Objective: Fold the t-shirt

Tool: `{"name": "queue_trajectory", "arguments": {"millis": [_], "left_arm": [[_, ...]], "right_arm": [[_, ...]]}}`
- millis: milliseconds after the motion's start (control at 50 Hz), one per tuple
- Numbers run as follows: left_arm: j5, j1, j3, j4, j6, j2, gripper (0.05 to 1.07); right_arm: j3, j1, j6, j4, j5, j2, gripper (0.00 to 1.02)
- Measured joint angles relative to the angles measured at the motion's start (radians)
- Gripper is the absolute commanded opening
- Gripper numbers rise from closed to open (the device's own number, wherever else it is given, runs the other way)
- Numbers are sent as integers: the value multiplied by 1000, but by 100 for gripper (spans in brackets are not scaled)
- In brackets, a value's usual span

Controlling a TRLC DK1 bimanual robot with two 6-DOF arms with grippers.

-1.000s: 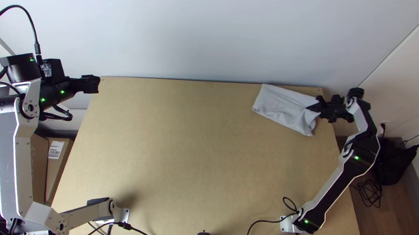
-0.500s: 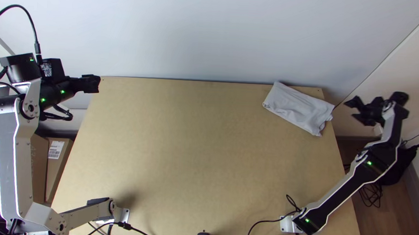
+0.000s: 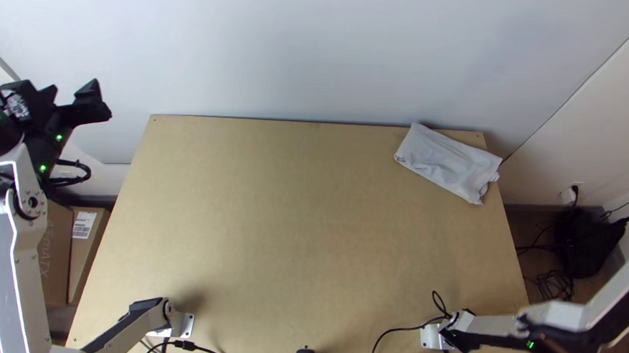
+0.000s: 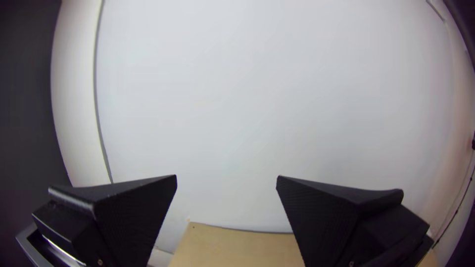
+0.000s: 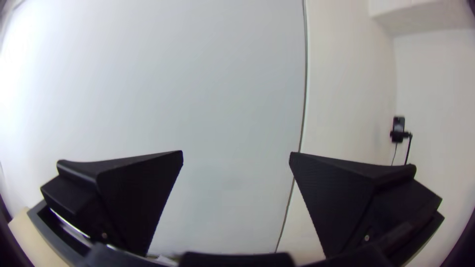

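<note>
Top view puts the t-shirt point(image 3: 448, 164) in the table's far right corner, lying as a flat, narrow bundle that looks folded several layers deep. From where I stand, its right end pokes slightly past the right edge of the table point(image 3: 290, 233), and its far left corner meets the far edge. The left gripper point(image 4: 225, 177) has its fingers spread with nothing between them, off beyond the table's left side; the right gripper point(image 5: 236, 153) is likewise spread and unladen, away to the right.

I'd judge the folding about done. What could spoil it is a careless pass: an arm swinging back low might snag the overhanging end and drag the bundle off the side. A further nudge right could tip it over by its own weight, and pinching just the top layer would open the folds.

The shirt is pale, soft, thin-looking cloth, roughly oblong, with small wrinkles and a ragged, loose-layered right end. Beneath it the tabletop is smooth, light brown board; the fingers are hard, black, wedge-shaped pieces with finely ribbed faces.
</note>
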Motion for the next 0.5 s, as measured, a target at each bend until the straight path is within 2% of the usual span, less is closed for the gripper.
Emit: {"name": "queue_trajectory", "arguments": {"millis": [60,140,240,300,340,500], "left_arm": [[-1,27,-49,65,-8,-53,102],[-29,51,-163,219,-20,-148,102],[-42,57,-350,447,-27,-318,102],[-42,56,-436,497,-30,-410,102],[-42,56,-480,515,-30,-462,102],[-42,55,-673,567,-35,-628,102]], "right_arm": [[-63,17,0,57,0,-111,99],[-232,25,2,222,5,-290,99],[-548,25,22,547,10,-540,99],[-734,25,37,763,20,-681,99],[-850,25,43,858,23,-780,99],[-1176,25,51,928,26,-1028,99]]}}
